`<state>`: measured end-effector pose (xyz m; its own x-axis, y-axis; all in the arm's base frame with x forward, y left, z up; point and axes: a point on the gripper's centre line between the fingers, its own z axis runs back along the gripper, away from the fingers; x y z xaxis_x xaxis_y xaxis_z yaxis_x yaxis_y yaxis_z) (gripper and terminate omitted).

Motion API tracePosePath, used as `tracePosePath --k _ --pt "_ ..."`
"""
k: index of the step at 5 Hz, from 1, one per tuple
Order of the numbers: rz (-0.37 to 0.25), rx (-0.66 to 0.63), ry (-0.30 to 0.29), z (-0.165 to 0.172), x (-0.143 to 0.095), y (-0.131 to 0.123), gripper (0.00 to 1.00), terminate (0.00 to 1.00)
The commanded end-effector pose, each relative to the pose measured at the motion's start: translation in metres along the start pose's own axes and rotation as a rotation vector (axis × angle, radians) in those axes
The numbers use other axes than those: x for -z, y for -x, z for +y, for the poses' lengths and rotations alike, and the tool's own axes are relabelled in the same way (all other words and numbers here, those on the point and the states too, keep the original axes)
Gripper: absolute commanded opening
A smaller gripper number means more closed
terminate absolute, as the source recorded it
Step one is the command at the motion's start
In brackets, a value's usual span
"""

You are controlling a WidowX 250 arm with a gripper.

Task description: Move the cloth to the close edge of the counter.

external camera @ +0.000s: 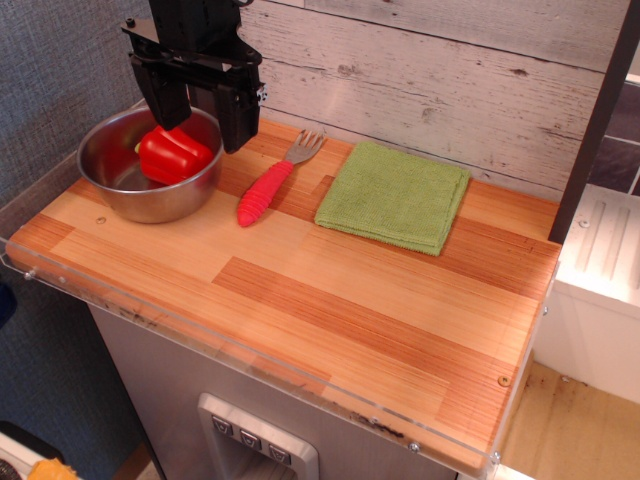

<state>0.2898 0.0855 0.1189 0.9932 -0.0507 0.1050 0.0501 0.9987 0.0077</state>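
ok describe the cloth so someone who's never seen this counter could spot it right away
Start at the striped wooden counter and look along its far edge, by the whitewashed plank wall. Right of the steel bowl and the red-handled fork lies the cloth, folded flat into a square. It is the only soft, light-green thing there; its neighbours are metal or red.

The robot's hand (198, 110) is matte black throughout, built of blocky, angular plates. Two broad, flat-sided fingers (164, 95) hang from a wider boxy housing, each squared off at the tip. A small cluster of silvery screws shows on the housing's right side. No cables or markings are readable.
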Motion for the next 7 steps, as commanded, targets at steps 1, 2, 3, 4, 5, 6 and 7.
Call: tracePosePath --k 1,2,3,4,5,6,7 --pt "0.000 0.000 0.000 0.000 0.000 0.000 1.00 0.00" --pt "-0.002 0.003 0.008 -0.026 0.009 -0.020 1.00 0.00" --pt "-0.025 -0.024 0.001 -0.042 0.024 -0.048 1.00 0.00" --pt "-0.037 -0.042 -0.023 -0.060 0.042 -0.084 1.00 0.00" --pt "-0.041 -0.060 -0.028 -0.065 0.064 -0.098 1.00 0.00" --pt "-0.038 -0.046 -0.007 -0.071 0.076 -0.103 1.00 0.00" --pt "-0.034 -0.028 -0.010 -0.079 0.082 -0.105 1.00 0.00"
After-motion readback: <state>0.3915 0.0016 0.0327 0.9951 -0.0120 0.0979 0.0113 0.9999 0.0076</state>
